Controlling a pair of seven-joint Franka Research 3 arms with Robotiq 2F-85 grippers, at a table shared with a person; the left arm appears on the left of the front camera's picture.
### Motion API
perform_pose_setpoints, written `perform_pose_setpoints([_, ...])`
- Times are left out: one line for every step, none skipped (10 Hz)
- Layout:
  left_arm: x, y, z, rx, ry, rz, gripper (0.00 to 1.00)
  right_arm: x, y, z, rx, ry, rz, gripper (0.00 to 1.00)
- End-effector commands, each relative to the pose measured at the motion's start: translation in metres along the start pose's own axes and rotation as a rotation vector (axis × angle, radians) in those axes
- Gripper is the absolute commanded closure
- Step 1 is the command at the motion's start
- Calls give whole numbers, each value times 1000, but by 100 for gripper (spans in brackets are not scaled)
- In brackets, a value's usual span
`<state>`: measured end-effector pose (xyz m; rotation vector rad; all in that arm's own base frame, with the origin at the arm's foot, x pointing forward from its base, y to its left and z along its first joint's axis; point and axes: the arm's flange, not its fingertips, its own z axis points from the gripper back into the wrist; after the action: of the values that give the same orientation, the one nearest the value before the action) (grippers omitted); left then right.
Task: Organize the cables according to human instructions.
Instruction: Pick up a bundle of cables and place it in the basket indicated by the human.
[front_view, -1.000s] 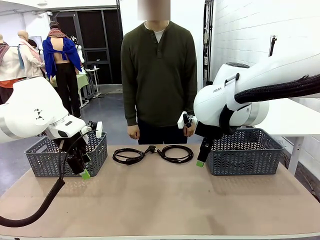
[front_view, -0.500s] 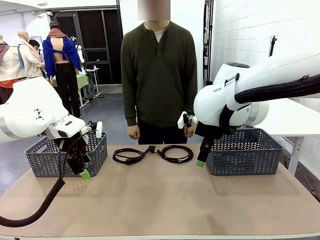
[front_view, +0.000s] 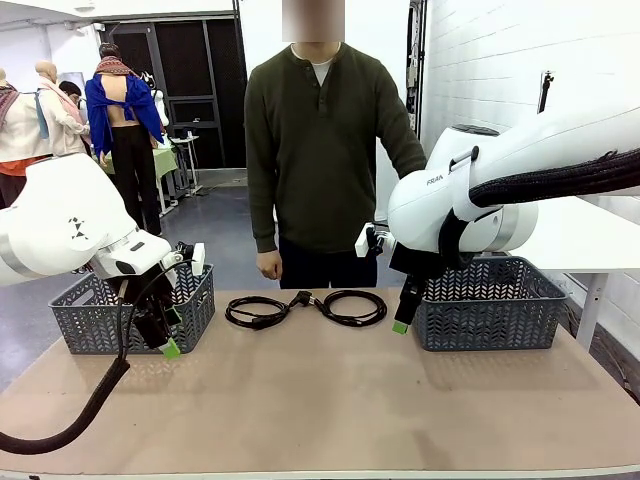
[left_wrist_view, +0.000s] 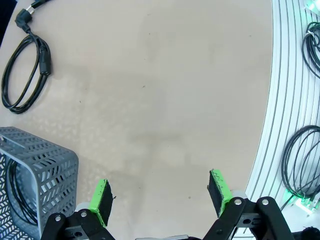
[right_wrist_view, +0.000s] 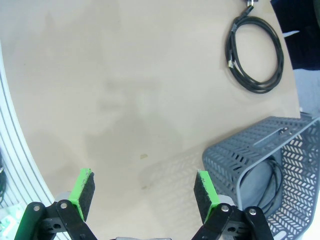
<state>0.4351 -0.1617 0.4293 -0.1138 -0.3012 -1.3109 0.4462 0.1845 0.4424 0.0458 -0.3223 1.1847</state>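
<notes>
Two cables lie side by side at the far middle of the table, in front of the person (front_view: 320, 150): a left coil (front_view: 256, 312) and a right coil (front_view: 352, 307), plug ends between them. My left gripper (front_view: 165, 340) hangs open in front of the left basket; its wrist view has the gripper (left_wrist_view: 160, 192) over bare table, the left coil (left_wrist_view: 25, 75) far ahead. My right gripper (front_view: 403, 318) hangs open beside the right basket; the wrist view has this gripper (right_wrist_view: 145, 192) over bare table, the right coil (right_wrist_view: 255, 55) ahead.
A grey mesh basket (front_view: 95, 325) stands at the table's left, another (front_view: 490, 315) at its right. Each wrist view has a black cord inside its basket (left_wrist_view: 15, 195) (right_wrist_view: 272, 185). More black cords (left_wrist_view: 300, 165) lie below the near table edge.
The person's arm on the picture's right has swung outward, its hand now hidden behind my right arm. Both arms and both coils are where they were.
</notes>
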Motion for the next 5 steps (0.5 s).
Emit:
perform_pose_setpoints([1,1,1,-1,7,1,0,1,0,1,1,11,-1,0])
perform_pose_setpoints([1,1,1,-1,7,1,0,1,0,1,1,11,-1,0])
perform_pose_setpoints([1,1,1,-1,7,1,0,1,0,1,1,11,-1,0])
perform_pose_setpoints([1,1,1,-1,7,1,0,1,0,1,1,11,-1,0])
perform_pose_setpoints([1,1,1,-1,7,1,0,1,0,1,1,11,-1,0])
